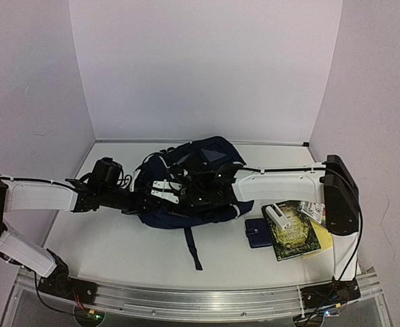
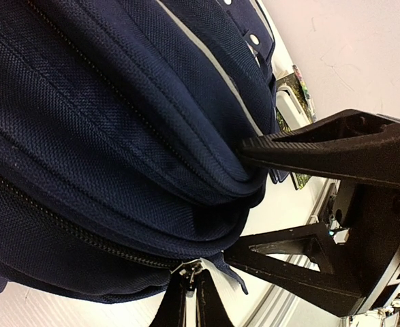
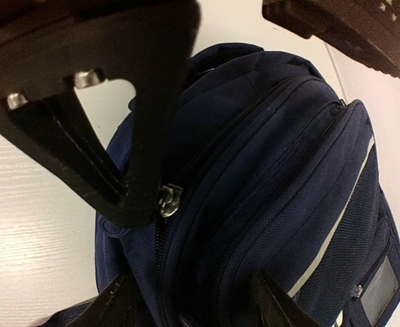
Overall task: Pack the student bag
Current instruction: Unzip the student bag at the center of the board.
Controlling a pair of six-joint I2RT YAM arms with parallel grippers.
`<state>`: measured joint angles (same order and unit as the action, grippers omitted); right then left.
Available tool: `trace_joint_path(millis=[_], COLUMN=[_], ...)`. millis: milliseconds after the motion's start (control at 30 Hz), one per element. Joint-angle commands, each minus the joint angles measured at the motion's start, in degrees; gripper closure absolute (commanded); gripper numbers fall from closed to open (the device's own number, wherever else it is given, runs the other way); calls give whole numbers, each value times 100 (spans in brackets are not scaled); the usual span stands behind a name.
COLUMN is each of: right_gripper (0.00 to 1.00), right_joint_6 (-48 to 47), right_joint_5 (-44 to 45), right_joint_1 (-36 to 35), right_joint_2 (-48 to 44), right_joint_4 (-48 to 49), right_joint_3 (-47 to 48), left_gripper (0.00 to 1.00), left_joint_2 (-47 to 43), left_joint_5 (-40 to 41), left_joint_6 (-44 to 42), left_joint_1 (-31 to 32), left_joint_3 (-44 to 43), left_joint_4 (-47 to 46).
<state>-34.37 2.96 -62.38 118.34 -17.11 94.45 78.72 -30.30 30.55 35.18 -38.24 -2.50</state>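
Bag point(image 1: 210, 160) middle hidden under both arms in top view; fingertips lost against dark fabric. Wrist views crop bag at edges. Book point(image 1: 295, 235) print too small to read.

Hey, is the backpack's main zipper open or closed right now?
Closed, where visible: the student bag's zipper tracks run shut in both wrist views, with no gap showing inside.

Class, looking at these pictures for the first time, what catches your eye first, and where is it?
The navy student bag lies mid-table with both arms meeting over it. The left end effector is pinched shut on a fold of its fabric. To the right lie a small navy wallet and a dark book.
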Motion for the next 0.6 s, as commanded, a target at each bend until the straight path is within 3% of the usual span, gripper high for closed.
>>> trace_joint_path(millis=[0,267,567], right_gripper=[46,98,100], right_joint_6=[7,-128,41], right_joint_5=[202,642,239], right_joint_1=[-55,-56,-59], right_joint_2=[140,191,-576], right_joint_4=[111,112,-187], right_joint_3=[26,85,-153], left_gripper=[100,100,100], left_joint_2=[-117,-302,130], left_joint_5=[-192,-7,987], left_joint_6=[61,74,-132], left_joint_1=[-11,-81,-363], left_joint_3=[-146,-87,-436], left_joint_4=[-268,-114,844])
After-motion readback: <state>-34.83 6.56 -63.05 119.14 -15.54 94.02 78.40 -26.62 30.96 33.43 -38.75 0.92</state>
